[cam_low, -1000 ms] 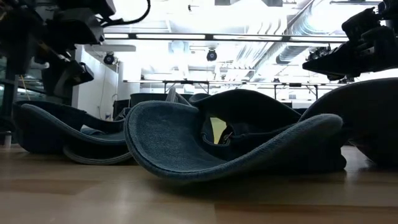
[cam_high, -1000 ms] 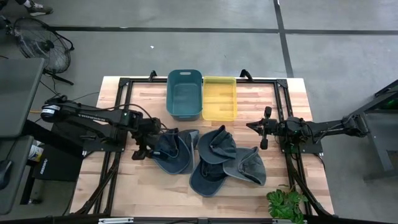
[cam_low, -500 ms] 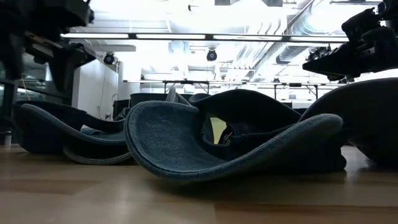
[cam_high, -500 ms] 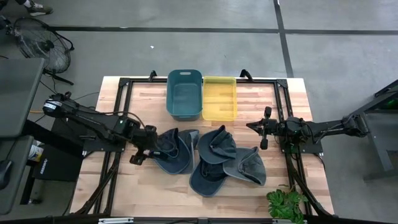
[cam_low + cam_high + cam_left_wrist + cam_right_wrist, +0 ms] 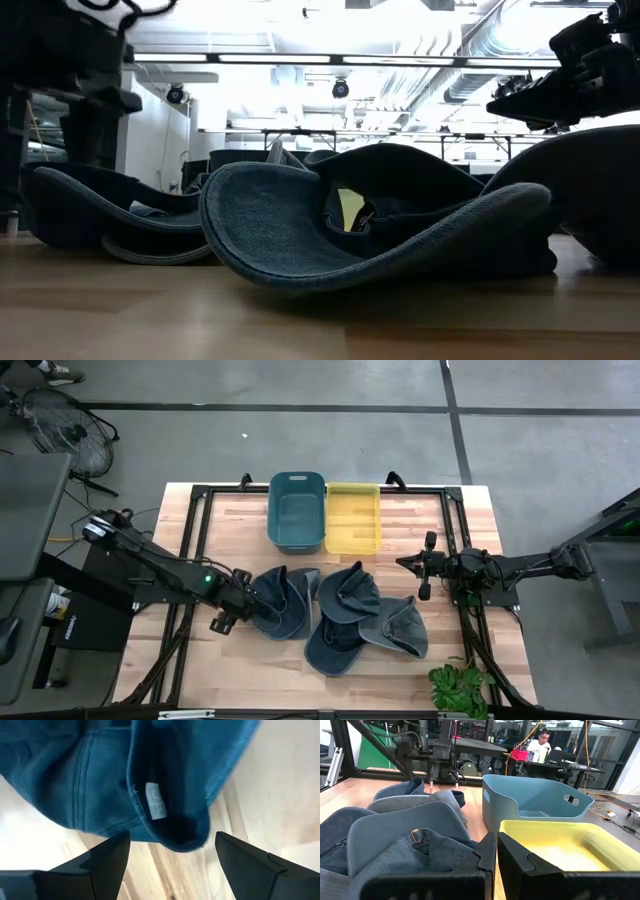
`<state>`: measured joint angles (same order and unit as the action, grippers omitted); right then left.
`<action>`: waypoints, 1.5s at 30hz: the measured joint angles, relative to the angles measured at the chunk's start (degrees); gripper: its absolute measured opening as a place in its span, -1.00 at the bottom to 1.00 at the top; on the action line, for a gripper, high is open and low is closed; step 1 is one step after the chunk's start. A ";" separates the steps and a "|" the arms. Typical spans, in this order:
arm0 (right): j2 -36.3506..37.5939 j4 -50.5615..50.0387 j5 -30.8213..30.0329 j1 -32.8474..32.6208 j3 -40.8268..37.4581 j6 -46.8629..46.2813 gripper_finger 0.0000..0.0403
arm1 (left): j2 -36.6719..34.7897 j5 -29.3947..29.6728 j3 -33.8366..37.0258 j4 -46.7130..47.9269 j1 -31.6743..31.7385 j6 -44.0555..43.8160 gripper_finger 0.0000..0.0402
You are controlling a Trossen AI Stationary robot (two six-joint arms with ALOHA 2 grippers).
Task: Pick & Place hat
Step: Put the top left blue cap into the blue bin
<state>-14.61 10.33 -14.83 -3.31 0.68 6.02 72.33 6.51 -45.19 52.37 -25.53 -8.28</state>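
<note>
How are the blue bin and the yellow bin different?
The blue bin is teal and solid, while the yellow bin is see-through yellow. The blue bin stands nearer the left arm's side, the yellow bin nearer the right arm's. In the right wrist view the blue bin's walls rise taller than the yellow bin's. Both are empty and sit side by side.

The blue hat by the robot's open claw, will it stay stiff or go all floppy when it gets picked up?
Probably floppy: the blue hat is soft cloth, its brim folded and curling in the left wrist view. It looks light too. It likely won't slip, since the fabric looks rough, and the left tool stands open around its edge. It shouldn't roll; it slumps flat on the table.
</note>
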 joint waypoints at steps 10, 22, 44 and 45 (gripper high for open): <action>0.00 -0.08 0.00 0.01 0.00 0.00 -0.94 | 5.94 1.57 0.00 -7.01 -0.01 -3.16 0.44; 0.00 -0.17 0.00 0.02 0.00 0.01 -0.94 | 6.69 3.48 0.00 -9.41 -0.01 -2.28 0.43; 0.00 -0.17 0.01 0.01 0.00 0.00 -0.94 | 6.69 0.25 0.02 -13.97 -0.01 -2.49 -0.90; 0.00 -0.17 0.00 0.02 0.00 0.00 -0.94 | 6.69 0.24 0.02 -13.94 -0.01 -2.50 -0.88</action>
<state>-14.61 10.15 -14.83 -3.29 0.68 6.02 79.02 6.75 -45.17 38.43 -25.54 -10.78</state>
